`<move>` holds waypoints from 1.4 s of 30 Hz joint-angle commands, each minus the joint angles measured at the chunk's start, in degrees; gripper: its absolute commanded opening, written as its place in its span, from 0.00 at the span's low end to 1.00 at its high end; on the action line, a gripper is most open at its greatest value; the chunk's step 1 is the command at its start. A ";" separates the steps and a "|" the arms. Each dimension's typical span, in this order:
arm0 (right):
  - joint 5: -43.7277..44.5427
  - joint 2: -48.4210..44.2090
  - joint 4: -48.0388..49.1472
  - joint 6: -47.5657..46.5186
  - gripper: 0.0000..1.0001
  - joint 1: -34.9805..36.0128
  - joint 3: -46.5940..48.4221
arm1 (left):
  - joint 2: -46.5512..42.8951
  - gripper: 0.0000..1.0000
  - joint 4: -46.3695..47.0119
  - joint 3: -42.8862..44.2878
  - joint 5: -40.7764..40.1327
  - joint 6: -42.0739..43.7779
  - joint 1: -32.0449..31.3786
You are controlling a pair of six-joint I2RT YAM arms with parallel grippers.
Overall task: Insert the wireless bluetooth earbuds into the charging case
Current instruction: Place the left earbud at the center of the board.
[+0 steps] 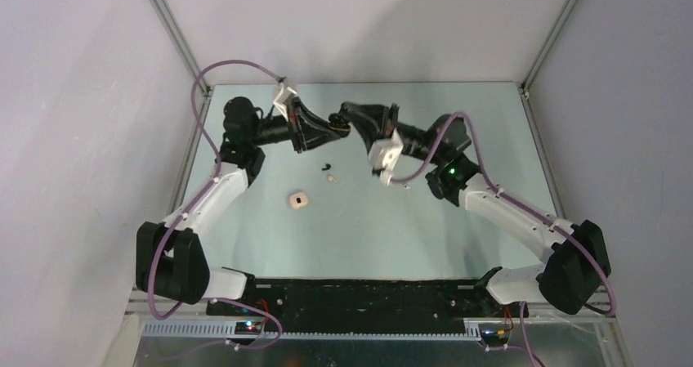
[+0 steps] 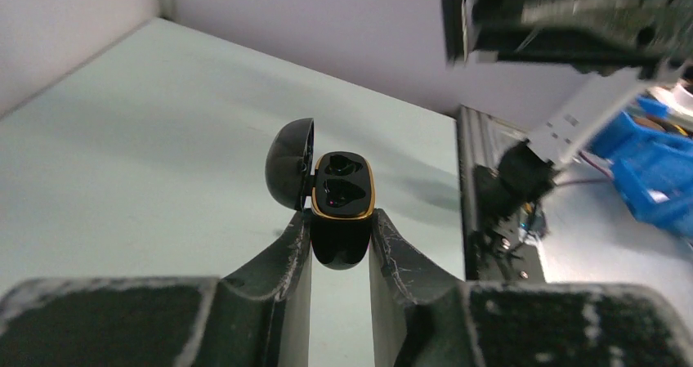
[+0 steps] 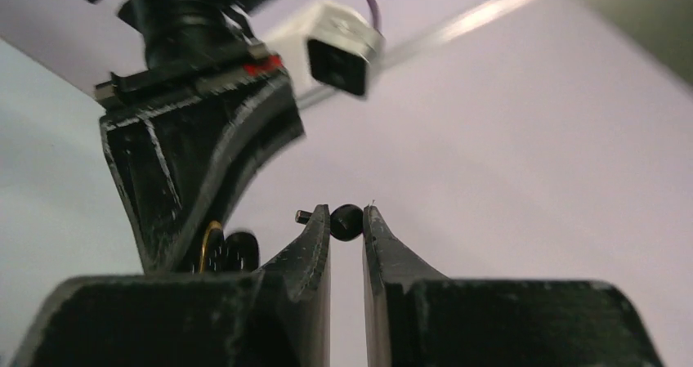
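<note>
My left gripper (image 2: 342,220) is shut on a black charging case (image 2: 343,189) with a gold rim, held above the table. Its lid (image 2: 290,167) is swung open to the left and both sockets show empty. My right gripper (image 3: 346,220) is shut on a small black earbud (image 3: 346,221), its stem poking out to the left. The two grippers meet tip to tip at the back of the table, left gripper (image 1: 325,132) and right gripper (image 1: 343,122). In the right wrist view the case (image 3: 219,248) sits low left of the earbud, a short way apart.
On the table lie another black earbud (image 1: 327,167), a pale cream earbud (image 1: 331,179) and a cream case (image 1: 297,199), all in front of the grippers. Metal frame posts and grey walls bound the table (image 1: 490,122).
</note>
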 commanded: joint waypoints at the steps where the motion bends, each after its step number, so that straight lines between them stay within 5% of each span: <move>1: -6.81 -2.32 10.31 -22.36 0.00 3.51 -5.76 | -2.81 0.00 2.05 -2.72 5.37 2.13 -3.02; 13: -11.47 -7.14 1.68 -35.90 0.00 4.81 -10.35 | -2.28 0.00 3.04 -4.04 7.34 2.12 -4.71; 28: -3.92 -6.70 3.92 -36.35 0.00 8.74 -13.13 | -3.07 0.00 3.36 -4.57 7.48 -0.14 -4.80; 35: 2.22 -11.16 2.52 -33.34 0.00 9.15 -18.23 | -5.74 0.00 0.10 -11.18 -10.42 1.32 -3.68; 42: 6.99 -14.70 4.08 -23.02 0.00 9.46 -27.69 | -9.10 0.00 -12.52 -11.45 -27.08 15.99 -2.85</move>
